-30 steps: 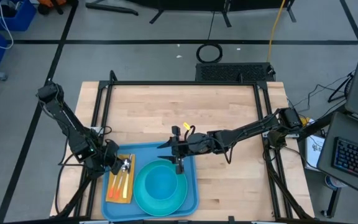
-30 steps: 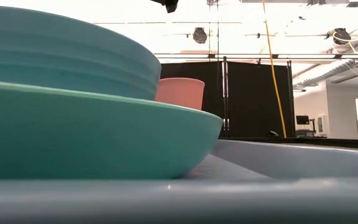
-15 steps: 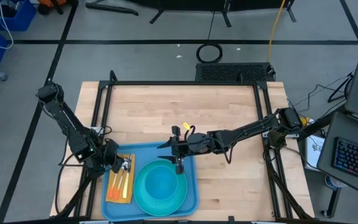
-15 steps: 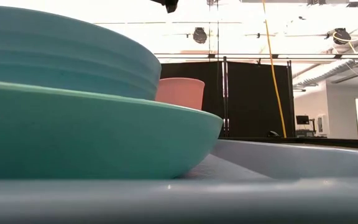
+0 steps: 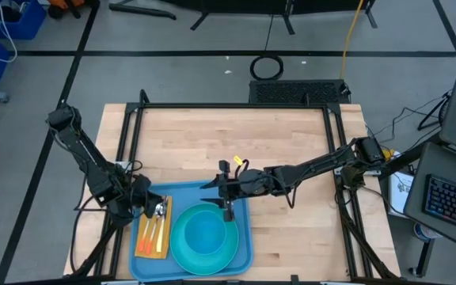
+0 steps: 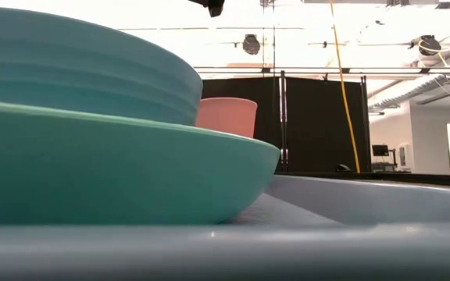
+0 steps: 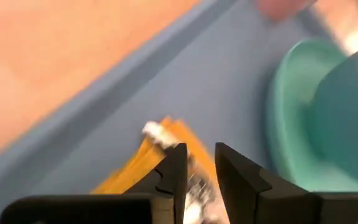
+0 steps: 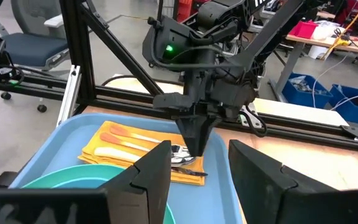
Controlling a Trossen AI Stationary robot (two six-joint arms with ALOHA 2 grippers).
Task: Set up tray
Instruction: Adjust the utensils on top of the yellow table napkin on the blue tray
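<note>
The light-blue tray [image 5: 245, 237] lies at the table's near edge. On it a teal plate [image 5: 177, 247] carries a blue bowl [image 5: 206, 235]. Beside the plate, an orange napkin [image 5: 149, 240] bears orange-handled cutlery [image 8: 126, 135]. A pink cup [image 6: 226, 117] stands behind the plate; in the high view my right arm hides it. My left gripper [image 5: 156, 207] points down at the cutlery's metal ends, its fingers nearly together. My right gripper [image 5: 228, 209] hangs open above the tray's far right part, touching nothing. My left gripper [image 7: 201, 163] comes from above, pointing down, with its tips at the metal end of a utensil [image 8: 180, 155] that lies on the napkin. A silvery piece [image 7: 196, 185] shows in the narrow gap between the fingers. The rest of the utensil rests on the napkin.
Bare wooden tabletop [image 5: 236, 142] stretches beyond the tray toward the far edge, ringed by a black frame [image 5: 236, 106]. More free wood lies right of the tray [image 5: 307, 237]. Only my left gripper hangs low over the tray.
</note>
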